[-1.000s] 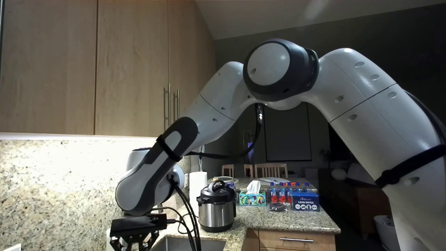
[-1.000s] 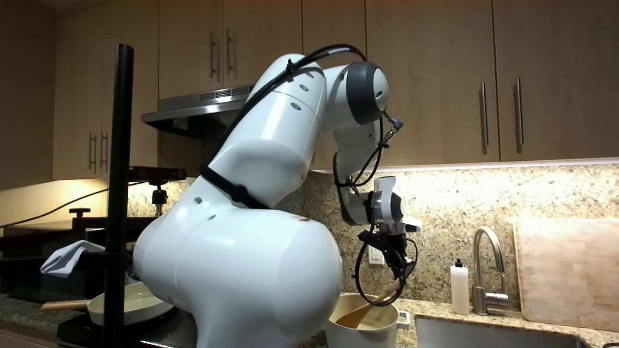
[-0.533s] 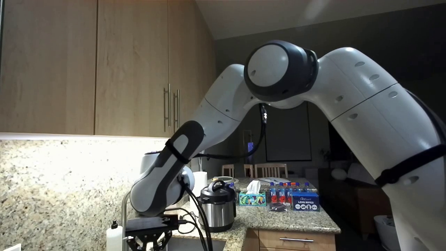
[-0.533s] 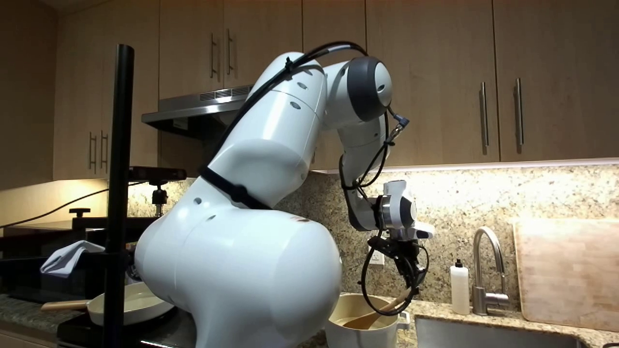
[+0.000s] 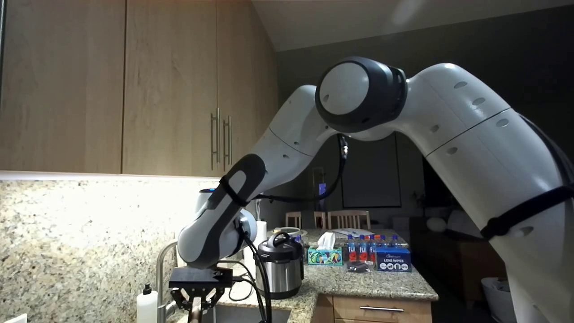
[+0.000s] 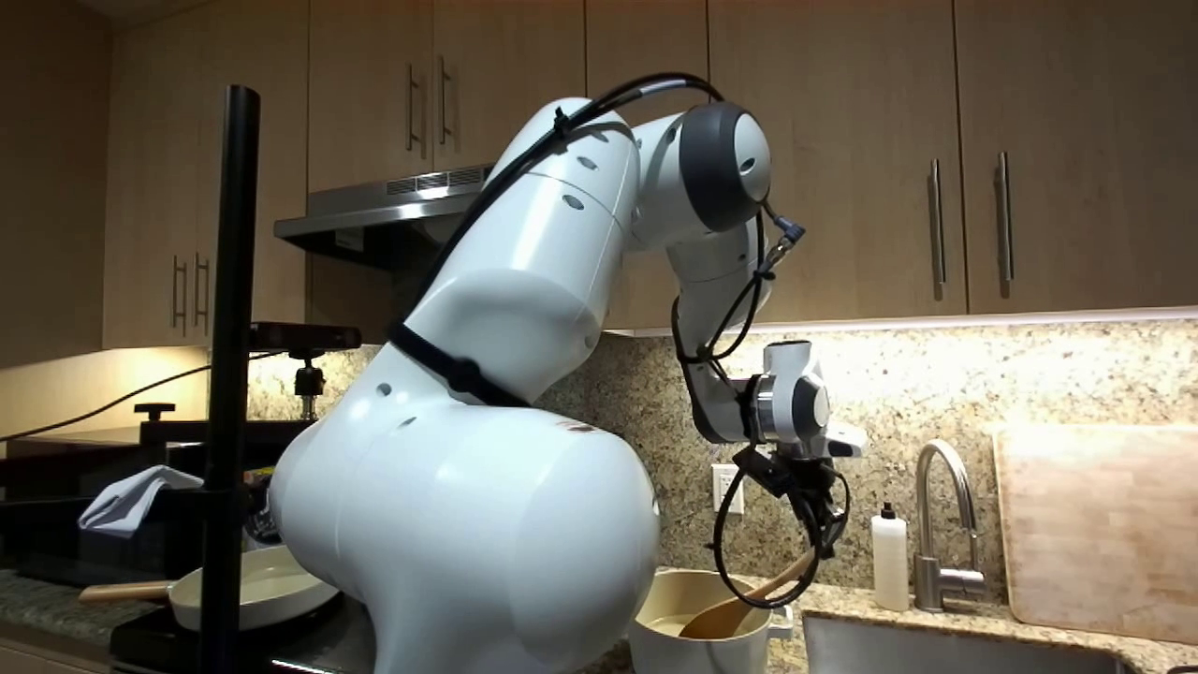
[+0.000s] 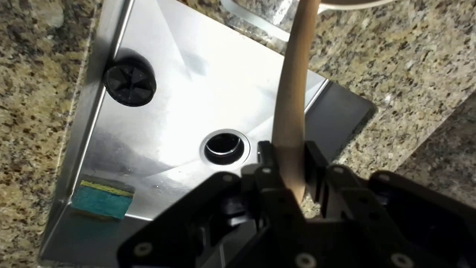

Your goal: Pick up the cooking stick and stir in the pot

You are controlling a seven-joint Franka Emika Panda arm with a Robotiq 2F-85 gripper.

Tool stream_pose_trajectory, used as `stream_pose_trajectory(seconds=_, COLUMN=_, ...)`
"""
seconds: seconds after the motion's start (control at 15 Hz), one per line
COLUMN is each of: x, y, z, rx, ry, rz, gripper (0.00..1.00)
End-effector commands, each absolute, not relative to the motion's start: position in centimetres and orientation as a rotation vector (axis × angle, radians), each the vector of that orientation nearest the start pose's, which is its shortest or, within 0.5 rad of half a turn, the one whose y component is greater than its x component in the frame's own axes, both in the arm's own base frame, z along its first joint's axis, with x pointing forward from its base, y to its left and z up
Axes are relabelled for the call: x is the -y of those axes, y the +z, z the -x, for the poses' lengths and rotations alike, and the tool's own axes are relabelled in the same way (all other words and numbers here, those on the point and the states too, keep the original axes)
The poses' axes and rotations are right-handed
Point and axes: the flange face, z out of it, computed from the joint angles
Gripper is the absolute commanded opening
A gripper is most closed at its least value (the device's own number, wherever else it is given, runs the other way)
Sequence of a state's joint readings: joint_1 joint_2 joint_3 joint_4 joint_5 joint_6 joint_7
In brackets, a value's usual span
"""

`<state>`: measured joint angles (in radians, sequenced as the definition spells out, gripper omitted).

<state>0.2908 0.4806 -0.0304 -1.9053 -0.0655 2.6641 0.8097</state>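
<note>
Wrist view's got my gripper [image 7: 288, 154] clamped on the spoon [image 7: 293, 85], both fingers [image 7: 316, 162] snug against the handle. Its long axis runs pretty much near to far, leaning a touch right at the far end, and it passes over the right part of the sink [image 7: 178, 93] before going out of view on the far side. A bit of handle pokes out on the near side of the fingers too.

In an exterior view my arm [image 5: 354, 92] is one big bent arch: up from the right, elbow high around the middle, forearm sloping down to the left, gripper aimed straight down at the bottom edge. A short piece of handle shows under it there, close to upright.

In an exterior view the pot [image 6: 697, 651] sits left of the sink, and I've got the gripper hanging above and to the right of it. The spoon slants hard from the grip, pointing down and left, with its head inside the pot. Can't tell if the head touches the bottom or if the handle rests on the rim.
</note>
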Motion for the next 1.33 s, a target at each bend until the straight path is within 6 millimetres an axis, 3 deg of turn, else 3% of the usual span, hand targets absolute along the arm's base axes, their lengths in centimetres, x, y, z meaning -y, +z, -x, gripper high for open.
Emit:
stream_pose_trajectory(seconds=0.0, x=-19.6, y=29.0, z=-63.4, rx=-0.724, ry=-0.432, rz=2.933, gripper=0.09)
stream_pose_trajectory(seconds=0.33, x=-24.9, y=29.0, z=-63.0, rx=-0.615, ry=-0.456, rz=2.989, gripper=0.09)
stream_pose_trajectory(seconds=0.6, x=-27.9, y=28.1, z=-62.1, rx=-0.516, ry=-0.449, rz=3.033, gripper=0.09)
stream_pose_trajectory(seconds=0.93, x=-29.2, y=27.2, z=-60.9, rx=-0.416, ry=-0.414, rz=3.057, gripper=0.09)
stream_pose_trajectory(seconds=1.27, x=-28.6, y=26.7, z=-60.0, rx=-0.416, ry=-0.395, rz=3.061, gripper=0.09)
